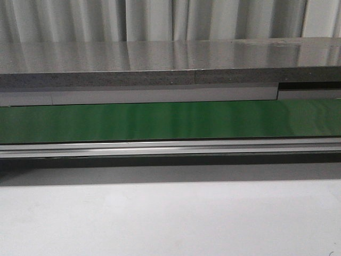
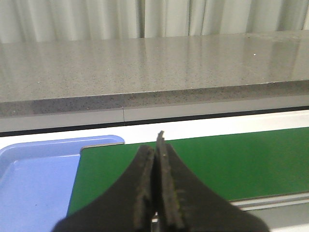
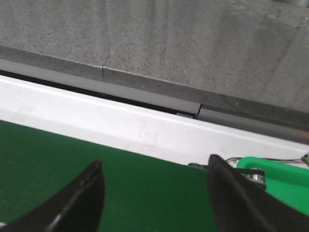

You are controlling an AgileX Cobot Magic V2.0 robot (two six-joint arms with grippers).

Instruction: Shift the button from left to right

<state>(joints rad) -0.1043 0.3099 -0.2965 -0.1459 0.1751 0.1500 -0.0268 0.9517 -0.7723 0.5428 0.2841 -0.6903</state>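
Note:
The button is not in any view. My left gripper [image 2: 158, 145] is shut with nothing between its dark fingers; it hangs over the green conveyor belt [image 2: 231, 159], close to the belt's end by a blue tray [image 2: 34, 179]. My right gripper [image 3: 154, 166] is open and empty, its two black fingers [image 3: 89, 193] spread wide above the green belt [image 3: 145, 198]. Neither gripper shows in the front view, where the belt [image 1: 170, 121] runs across the middle.
A grey stone-like shelf [image 1: 160, 61] runs behind the belt. An aluminium rail [image 1: 170, 148] borders the belt's near side, with the white table [image 1: 170, 218] in front. A bright green plastic part [image 3: 275, 176] sits at the belt's end by my right gripper.

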